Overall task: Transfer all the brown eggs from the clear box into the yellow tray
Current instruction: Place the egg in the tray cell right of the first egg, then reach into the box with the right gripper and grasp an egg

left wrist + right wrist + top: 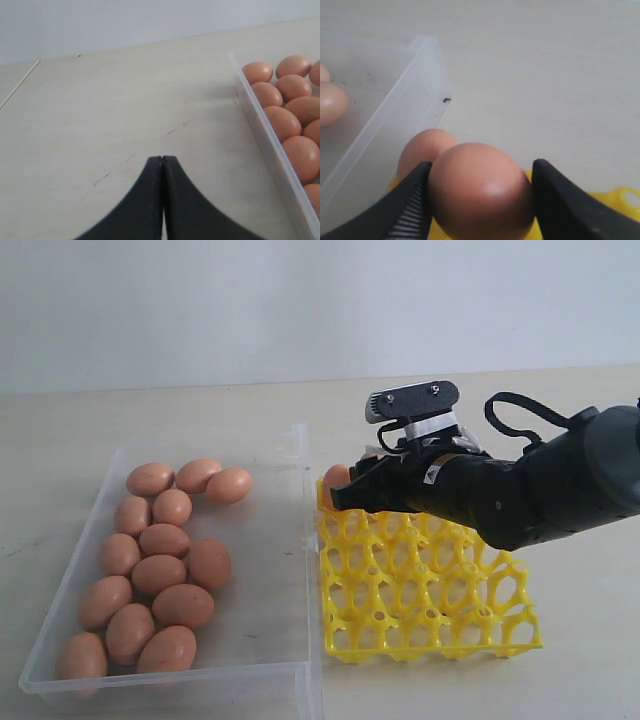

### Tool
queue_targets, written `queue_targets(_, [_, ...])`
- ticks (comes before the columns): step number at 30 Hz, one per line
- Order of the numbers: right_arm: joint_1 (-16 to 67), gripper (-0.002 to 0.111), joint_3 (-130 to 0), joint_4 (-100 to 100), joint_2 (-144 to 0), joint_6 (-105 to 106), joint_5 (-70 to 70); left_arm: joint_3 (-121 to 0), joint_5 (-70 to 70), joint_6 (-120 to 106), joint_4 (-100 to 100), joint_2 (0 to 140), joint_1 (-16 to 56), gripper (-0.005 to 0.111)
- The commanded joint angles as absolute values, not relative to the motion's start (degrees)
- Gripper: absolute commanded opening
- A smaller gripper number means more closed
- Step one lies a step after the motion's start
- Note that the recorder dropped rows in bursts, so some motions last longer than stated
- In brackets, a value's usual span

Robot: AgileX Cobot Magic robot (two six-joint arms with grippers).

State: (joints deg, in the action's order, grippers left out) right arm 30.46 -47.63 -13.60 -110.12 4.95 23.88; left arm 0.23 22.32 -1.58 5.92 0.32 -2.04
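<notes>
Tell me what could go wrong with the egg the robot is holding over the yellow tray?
1. The held egg in the right gripper is right next to the other egg in the yellow tray; lowering it could bump and crack them.
2. Only two fingers pinch its smooth sides, so it might slip.
3. It hangs at the tray's corner by the clear box; missing a cup, it could roll off.

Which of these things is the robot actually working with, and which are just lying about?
Part of the job: brown eggs in the clear box; the egg in the right claw; another egg already in the yellow tray.
Just there: the table; the shut left claw over it.
</notes>
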Motion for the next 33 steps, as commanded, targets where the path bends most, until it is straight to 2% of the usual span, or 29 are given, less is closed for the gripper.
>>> queue_targets(1, [30.04,0.051,-47.84,-12.92,-110.07,4.88,24.44,0.00,21.79,-1.33,5.78,0.00,-1.61,0.000])
queue_targets(5, [30.04,0.059,-47.84,-12.92,-110.07,4.88,23.67,0.00,21.79,-1.33,5.78,0.00,-1.61,0.000])
queue_targets(12, [30.04,0.059,-47.84,-12.92,-109.45,4.77,23.22,0.00,21.79,-1.33,5.78,0.00,-1.61,0.000])
queue_targets(16, [30.04,0.058,-49.25,-11.40,-100.52,4.88,15.87,0.00,21.79,-1.33,5.78,0.00,-1.61,0.000])
queue_targets(18, [30.74,0.058,-55.60,-4.44,-96.80,3.85,1.71,0.00,21.79,-1.33,5.78,0.00,-1.61,0.000])
queue_targets(19, [32.34,0.058,-62.24,-2.35,-96.91,3.83,-9.83,0.00,21.79,-1.33,5.78,0.00,-1.61,0.000])
queue_targets(21, [35.42,0.058,-71.68,-3.27,-99.97,3.83,-19.42,0.00,21.79,-1.33,5.78,0.00,-1.61,0.000])
queue_targets(27, [43.07,0.058,-92.74,-12.48,-118.62,4.85,-27.93,0.00,21.79,-1.33,5.78,0.00,-1.61,0.000])
queue_targets(33, [44.63,0.058,-111.68,-16.31,-134.46,2.54,-39.33,0.00,21.79,-1.33,5.78,0.00,-1.61,0.000])
